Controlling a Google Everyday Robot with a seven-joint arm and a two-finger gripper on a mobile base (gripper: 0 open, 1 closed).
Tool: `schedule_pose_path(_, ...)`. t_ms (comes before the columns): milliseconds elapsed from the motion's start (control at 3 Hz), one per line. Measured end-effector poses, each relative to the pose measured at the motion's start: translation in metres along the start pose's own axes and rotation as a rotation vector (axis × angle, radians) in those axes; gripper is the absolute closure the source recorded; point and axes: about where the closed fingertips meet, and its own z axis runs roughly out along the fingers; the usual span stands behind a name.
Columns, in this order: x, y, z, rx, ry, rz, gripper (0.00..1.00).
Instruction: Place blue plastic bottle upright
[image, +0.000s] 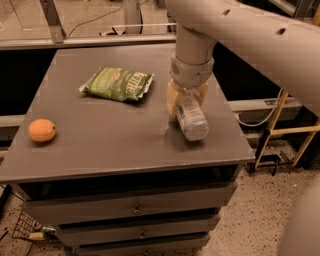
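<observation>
Drawers (135, 210) below the grey tabletop (100, 147); orange (42, 130) near its left edge; blue plastic bottle (192, 121) lying on its side at right, base nearest; gripper (187, 101) clasping its far end; green snack bag (118, 84) beyond.

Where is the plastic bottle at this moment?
In the camera view, the bottle is at the right side of the table, right of the green snack bag, its far end held in the gripper.
</observation>
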Motion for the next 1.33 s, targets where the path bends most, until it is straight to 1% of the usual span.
schedule_pose_path(333, 0.002, 0.001, -0.023, 0.03, -0.109, -0.102, 0.93)
schedule_pose_path(667, 0.008, 0.006, -0.042, 0.034, -0.248, -0.235, 1.0)
schedule_pose_path(1000, 0.001, 0.01, -0.063, 0.013, -0.479, -0.389, 1.0)
schedule_pose_path(1333, -0.015, 0.013, -0.082, 0.005, -0.645, -0.477, 1.0)
